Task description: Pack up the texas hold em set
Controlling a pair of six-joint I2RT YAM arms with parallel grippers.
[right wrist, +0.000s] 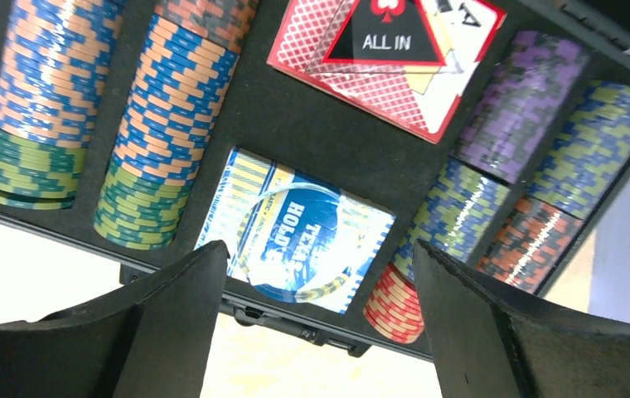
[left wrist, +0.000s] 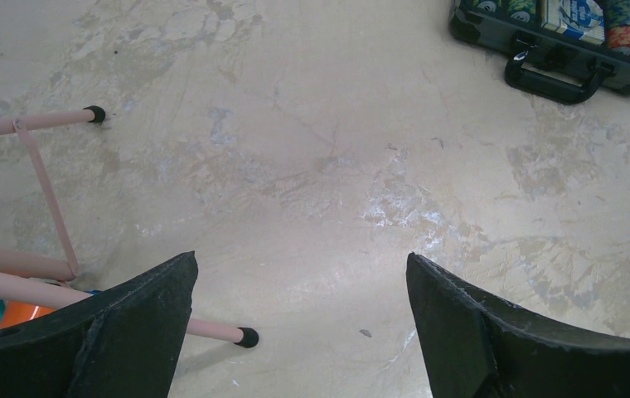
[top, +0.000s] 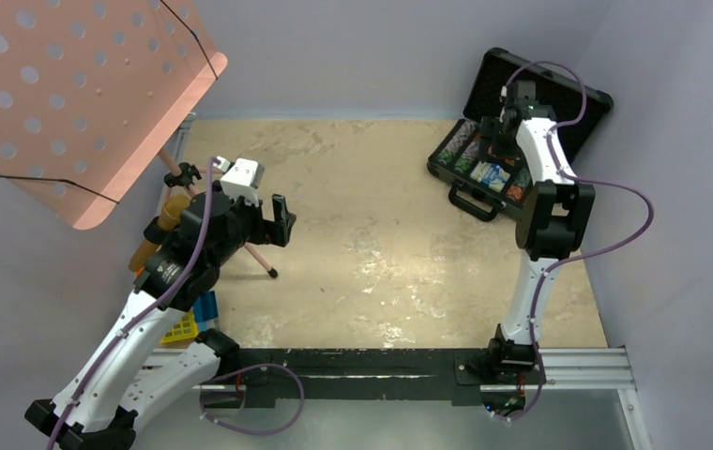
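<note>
The black briefcase (top: 453,174) lies open at the far right of the table, lid (top: 568,94) raised. Rows of coloured chips (right wrist: 171,124) fill its foam. A red card deck (right wrist: 361,91) carries the dark triangular "ALL IN" marker (right wrist: 385,37). A blue and white deck (right wrist: 295,232) has a clear round button (right wrist: 262,207) resting on it. My right gripper (right wrist: 320,257) hovers open just above the blue deck and the case's near rim (right wrist: 312,319), nothing between its fingers. My left gripper (left wrist: 302,274) stands open over bare tabletop, far from the case (left wrist: 544,50).
A pink perforated music stand (top: 71,94) leans over the left side, its thin legs (left wrist: 46,191) on the table close to my left fingers. A yellow crate (top: 181,328) and a blue one (top: 205,307) sit behind the left arm. Grey walls close in the table.
</note>
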